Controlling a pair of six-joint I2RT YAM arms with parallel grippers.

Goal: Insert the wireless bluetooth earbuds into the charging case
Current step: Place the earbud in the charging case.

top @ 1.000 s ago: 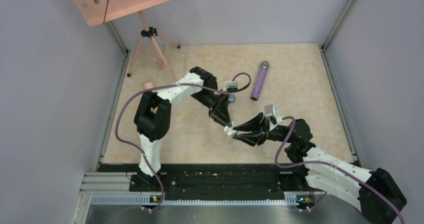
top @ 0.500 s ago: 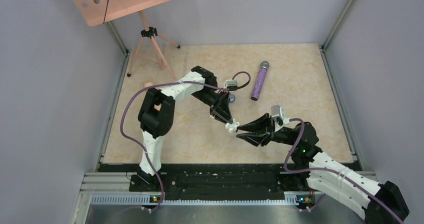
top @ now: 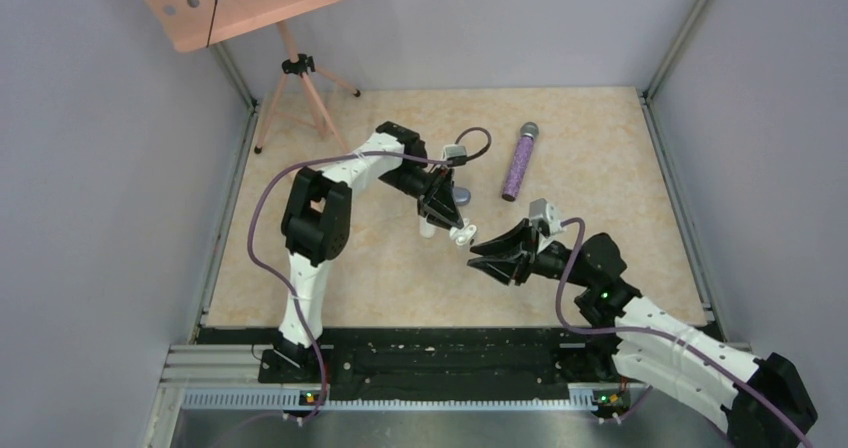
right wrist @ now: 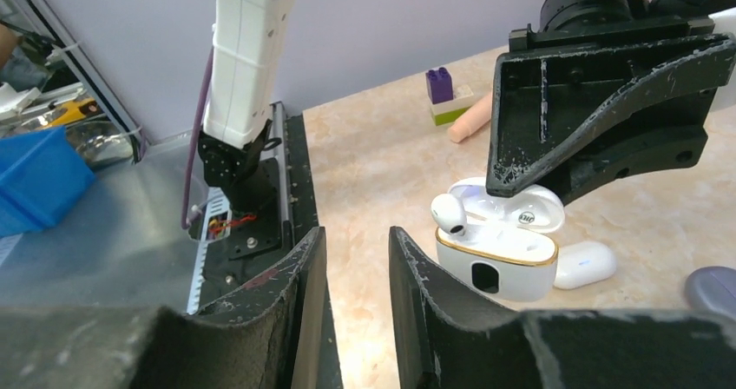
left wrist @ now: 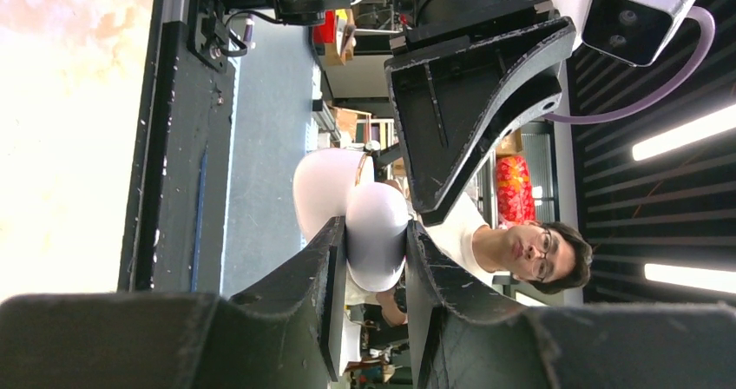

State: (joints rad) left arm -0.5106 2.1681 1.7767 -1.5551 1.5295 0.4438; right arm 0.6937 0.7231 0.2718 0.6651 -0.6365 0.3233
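Most likely to fail at seating: with the white earbud (right wrist: 449, 213) only perched in the near-end socket of the charging case (right wrist: 499, 252), head proud of the rim, could tip out or jam aslant if pressed off-line by the right tool (right wrist: 356, 233). Could also be shaken loose by a twist of the left tool (top: 448, 220), or pinched under the raised lid (right wrist: 540, 207) if shut too soon. Left tool clenched across the case, holding it high over the middle of the tabletop (top: 600, 168), well clear. Right tool parted and carrying nothing, just right of the case. Earbud roughly upright along its long axis, stem down in the socket, bulb up and leaning toward the near side. Case mouth facing up, long axis seemingly near to far.
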